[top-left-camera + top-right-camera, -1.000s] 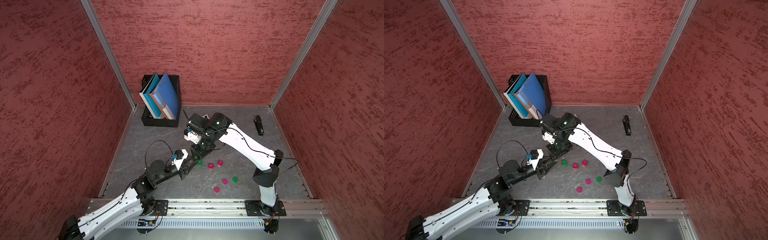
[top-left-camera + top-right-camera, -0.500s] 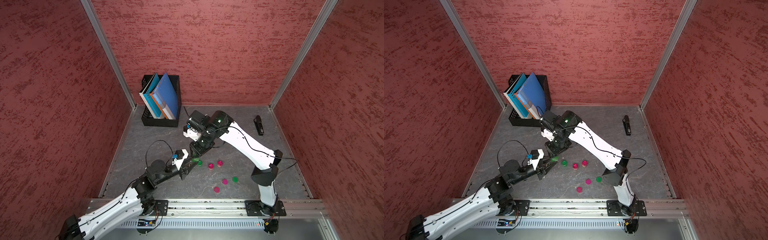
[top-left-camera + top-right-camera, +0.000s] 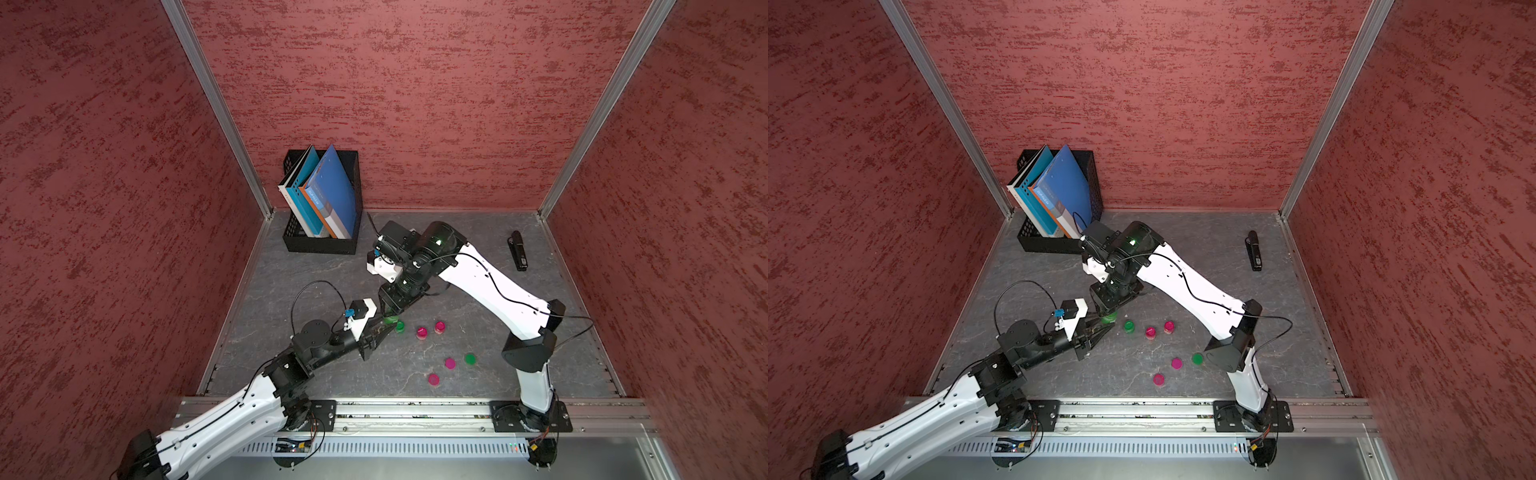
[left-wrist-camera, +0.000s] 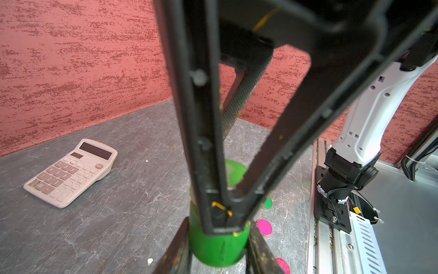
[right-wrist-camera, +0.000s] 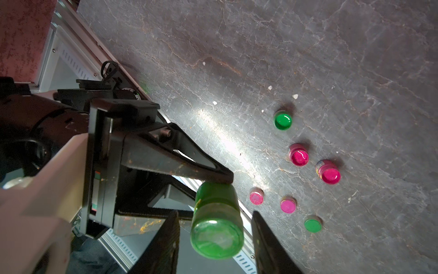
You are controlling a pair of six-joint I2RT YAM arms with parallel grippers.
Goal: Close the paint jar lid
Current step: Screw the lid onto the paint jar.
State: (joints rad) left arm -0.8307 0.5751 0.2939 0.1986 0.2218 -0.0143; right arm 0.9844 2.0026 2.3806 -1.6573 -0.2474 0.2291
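- Clamping green paint jar (image 5: pixel 214 199) in left gripper (image 4: pixel 218 251), bracing it for capping.
- Straddling seated lid (image 5: pixel 216 234) with right gripper (image 5: pixel 215 220), fingers released, clear both sides.

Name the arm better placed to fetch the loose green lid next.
Probably right: the right gripper stands open and free, while the left gripper is shut on the green jar.

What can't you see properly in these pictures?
The green jar: mostly hidden under the right gripper in both top views.
Its lid: behind the right gripper in the left wrist view.
Title on the blue book: too small in both top views.
One pink lid: cut off by the left wrist view's bottom edge.
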